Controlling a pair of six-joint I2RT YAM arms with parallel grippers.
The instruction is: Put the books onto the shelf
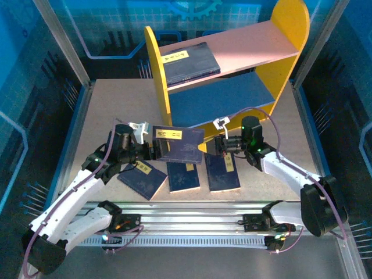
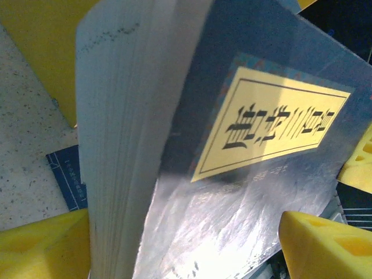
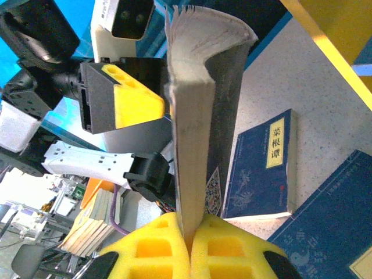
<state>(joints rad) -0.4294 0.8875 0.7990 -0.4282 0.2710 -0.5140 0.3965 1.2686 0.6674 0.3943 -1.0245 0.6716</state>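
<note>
The held book hangs in the air above the near middle of the bench, between the two arms. The right gripper is pinched tight on one thin edge of it. The left gripper stands with its fingers wide on either side of the opposite end, and the frames do not show whether they touch the cover.

With a single narrow pinch carrying it, the book could probably pivot or slide out, and its loose pages fan at the free end. A drop would land it on the three books lying flat along the near edge. A wide left finger could also catch the cover and drag the book askew. A raised corner could knock the shelf on its yellow side panel.

The bench is pale, speckled board with a metal rail along its near edge. The shelf stands at the far edge, with one book flat at the left end of its pink upper board. Blue printed panels in metal framing wall the cell.
</note>
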